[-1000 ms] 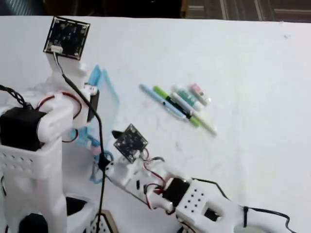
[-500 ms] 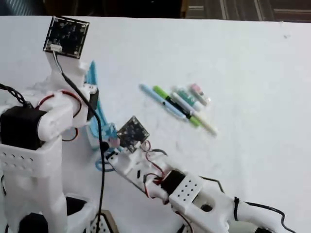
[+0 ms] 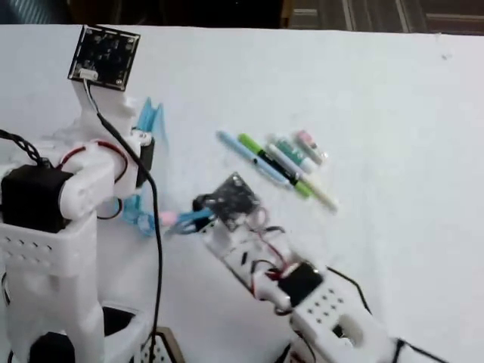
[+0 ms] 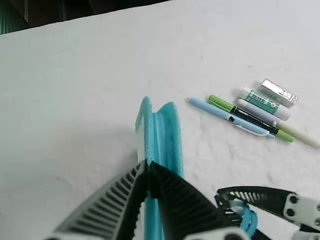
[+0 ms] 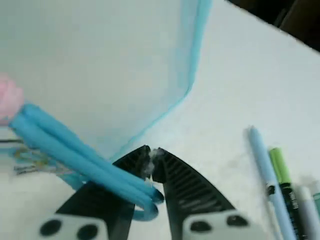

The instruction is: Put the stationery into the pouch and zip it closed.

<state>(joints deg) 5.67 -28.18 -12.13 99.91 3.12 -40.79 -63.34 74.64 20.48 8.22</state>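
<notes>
The translucent blue pouch [image 4: 160, 135] stands on edge at the table's left, and my left gripper [image 4: 148, 177] is shut on its rim. In the high view the pouch [image 3: 149, 119] rises beside the left arm. My right gripper [image 5: 152, 162] is shut on the pouch's blue loop strap [image 5: 75, 150], which has a pink end [image 5: 7, 97]. From above, the right gripper [image 3: 193, 215] sits just right of the pouch's lower end, with the strap stretched toward it. The stationery [image 3: 276, 162], several pens, markers and an eraser, lies in a row on the table mid-right.
The white table [image 3: 378, 98] stretches open to the right and the back. The left arm's base and cable [image 3: 155, 249] stand at the front left. The right arm's body [image 3: 302, 287] lies across the front middle, below the pens [image 4: 240, 117].
The right gripper has moved to the right with the blue strap in it. The pouch has gone from spread out to folded upright at the left gripper.
</notes>
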